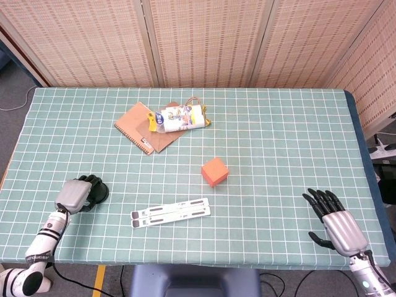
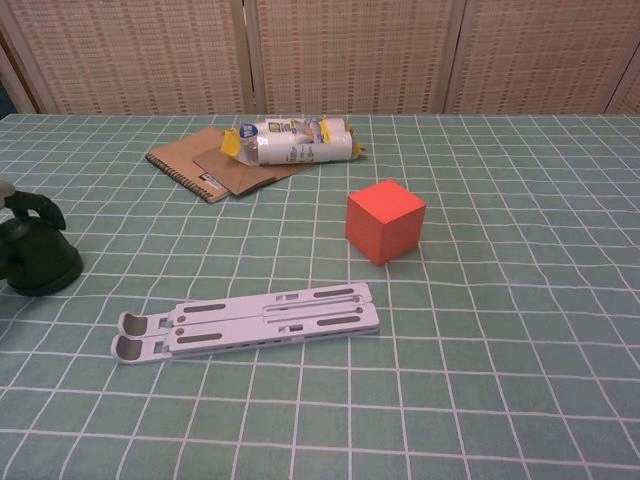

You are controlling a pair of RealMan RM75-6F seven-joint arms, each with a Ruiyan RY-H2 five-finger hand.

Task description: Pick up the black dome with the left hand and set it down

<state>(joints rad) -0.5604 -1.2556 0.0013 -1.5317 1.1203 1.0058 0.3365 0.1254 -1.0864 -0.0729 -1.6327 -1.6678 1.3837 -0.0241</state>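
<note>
Left hand (image 1: 75,193) fingers curled, right hand (image 1: 337,224) spread

Table (image 1: 278,136); dome (image 2: 40,265), cube (image 1: 215,171), stand (image 1: 171,211), notebook (image 1: 139,127)

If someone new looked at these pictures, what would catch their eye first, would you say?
Probably the orange cube at the table's centre. Next, the left hand curled over the black dome near the left edge, and the right hand lying open at the near right corner.
</note>
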